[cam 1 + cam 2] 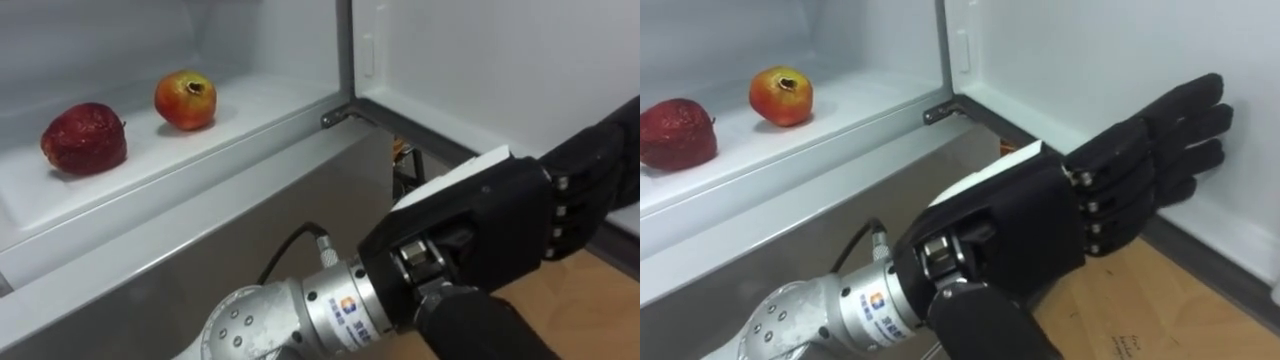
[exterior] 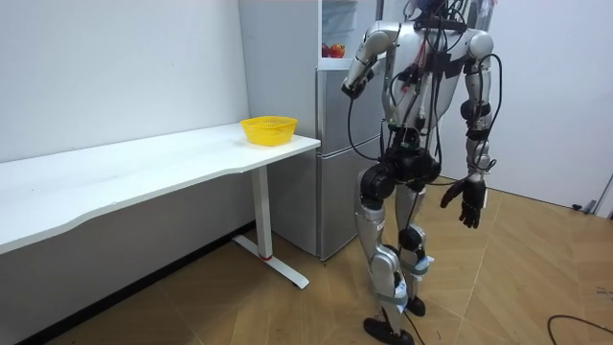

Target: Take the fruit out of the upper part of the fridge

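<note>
Fingers straight and empty, the left hand (image 1: 1025,230) sits lower right of a dark red fruit (image 1: 84,138) and an orange-red fruit (image 1: 185,98) on the fridge shelf (image 1: 255,108), upper left; the room view adds the slack-fingered right hand (image 2: 469,203) and a yellow basket (image 2: 268,128).

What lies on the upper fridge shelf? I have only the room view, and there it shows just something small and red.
Observer: Two fruits, apart from each other: a dark red fruit on the left and an orange-red fruit further back.
Operator: Does the left hand hold one?
Observer: No, the left hand is open, stretched flat, and holds nothing.
Operator: Where is it, then?
Observer: Right of the shelf, past the hinge, in front of the white inner side of the door.
</note>
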